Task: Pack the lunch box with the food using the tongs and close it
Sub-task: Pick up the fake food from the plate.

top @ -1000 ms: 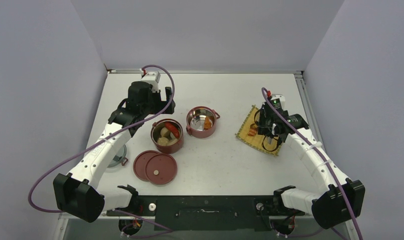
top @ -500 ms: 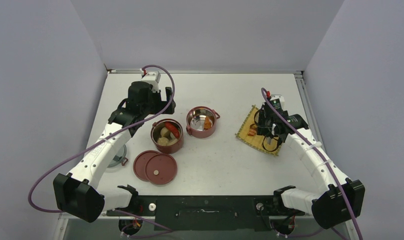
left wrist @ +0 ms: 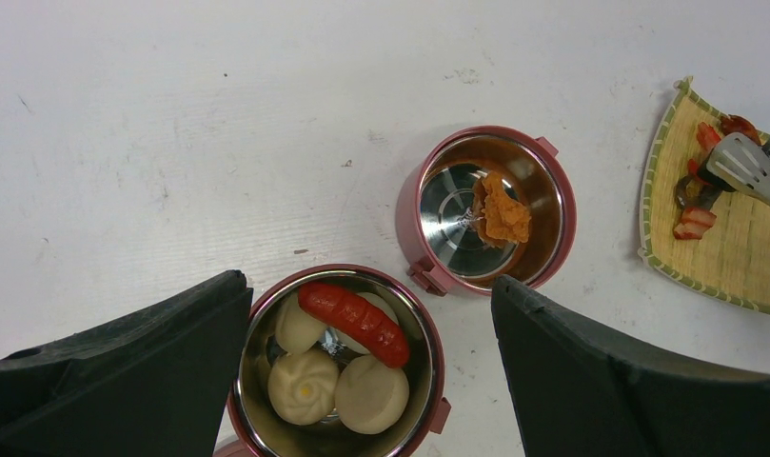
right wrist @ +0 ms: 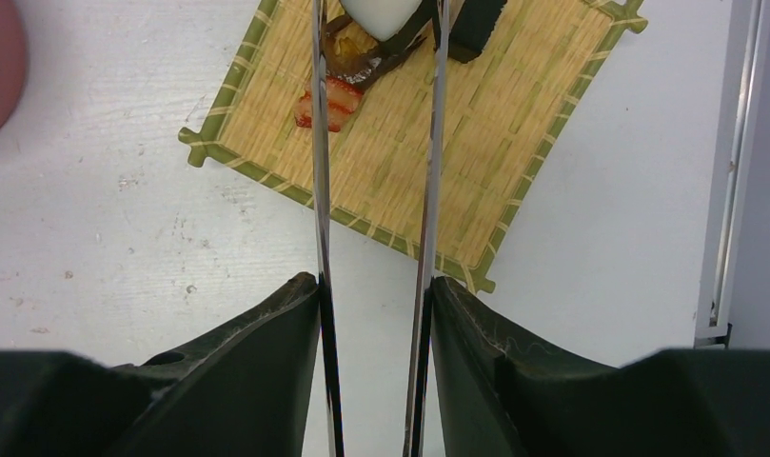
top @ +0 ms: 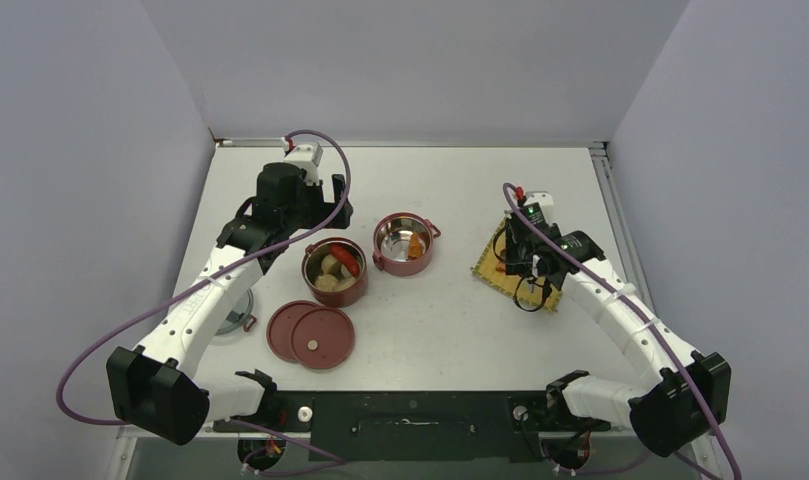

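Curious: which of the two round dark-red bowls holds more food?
The left bowl: four pale balls and a red sausage. The other bowl has only one orange piece.

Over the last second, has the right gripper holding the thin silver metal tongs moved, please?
Yes: the right gripper shifted left over the yellow square woven mat, toward the round dark-red bowls.

Two slim robot arms, the left arm (top: 205,295) and the right arm (top: 620,315), have white shells and black joint housings. A purple cable (top: 306,132) loops back from behind each set of jaws to a chunky black base. The left gripper (left wrist: 366,284) and right gripper (right wrist: 376,283) have broad, matte black, wedge-shaped fingers. A small green light (top: 531,209) glows behind the right jaws.
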Controlling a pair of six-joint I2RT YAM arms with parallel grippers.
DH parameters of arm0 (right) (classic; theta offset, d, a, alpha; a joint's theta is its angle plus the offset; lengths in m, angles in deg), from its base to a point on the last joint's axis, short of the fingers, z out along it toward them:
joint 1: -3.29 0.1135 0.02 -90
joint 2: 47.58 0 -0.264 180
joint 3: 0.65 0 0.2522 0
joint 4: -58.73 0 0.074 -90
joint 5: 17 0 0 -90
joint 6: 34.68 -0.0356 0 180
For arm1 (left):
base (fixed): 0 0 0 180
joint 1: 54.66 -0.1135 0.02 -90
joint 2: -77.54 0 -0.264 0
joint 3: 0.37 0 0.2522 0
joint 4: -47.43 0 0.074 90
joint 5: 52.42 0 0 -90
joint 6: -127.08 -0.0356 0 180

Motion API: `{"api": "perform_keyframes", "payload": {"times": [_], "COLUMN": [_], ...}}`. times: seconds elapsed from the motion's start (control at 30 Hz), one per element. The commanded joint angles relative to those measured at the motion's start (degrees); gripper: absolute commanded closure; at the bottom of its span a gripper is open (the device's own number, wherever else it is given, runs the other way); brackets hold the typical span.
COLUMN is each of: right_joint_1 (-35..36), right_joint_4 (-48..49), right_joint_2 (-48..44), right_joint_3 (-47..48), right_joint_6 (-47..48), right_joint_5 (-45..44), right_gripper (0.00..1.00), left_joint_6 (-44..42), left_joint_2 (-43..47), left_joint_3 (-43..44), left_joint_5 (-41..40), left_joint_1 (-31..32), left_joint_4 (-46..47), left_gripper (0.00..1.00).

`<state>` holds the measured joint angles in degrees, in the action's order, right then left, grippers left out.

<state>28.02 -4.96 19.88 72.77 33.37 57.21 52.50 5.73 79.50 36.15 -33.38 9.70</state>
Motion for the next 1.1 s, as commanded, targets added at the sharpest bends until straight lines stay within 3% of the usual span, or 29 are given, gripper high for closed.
{"api": "perform_keyframes", "payload": {"times": [0.0,1.07], "right_joint_1": [2.4,6.6], "right_joint_4": [-0.4,0.1], "right_joint_2": [1.1,4.9], "right_joint_3": [2.0,1.5], "right_joint_6": [-1.5,-1.2], "right_joint_5": [-6.9,-9.6], "right_gripper": [0.56,0.53], "left_joint_6": [0.1,0.1], "left_joint_2": [0.3,0.2], "left_joint_3": [0.3,0.3], "left_joint_5": [0.7,0.9], "left_joint_1": [0.1,0.2], "left_joint_4": [2.3,2.3], "left_gripper": [0.03,0.03]}}
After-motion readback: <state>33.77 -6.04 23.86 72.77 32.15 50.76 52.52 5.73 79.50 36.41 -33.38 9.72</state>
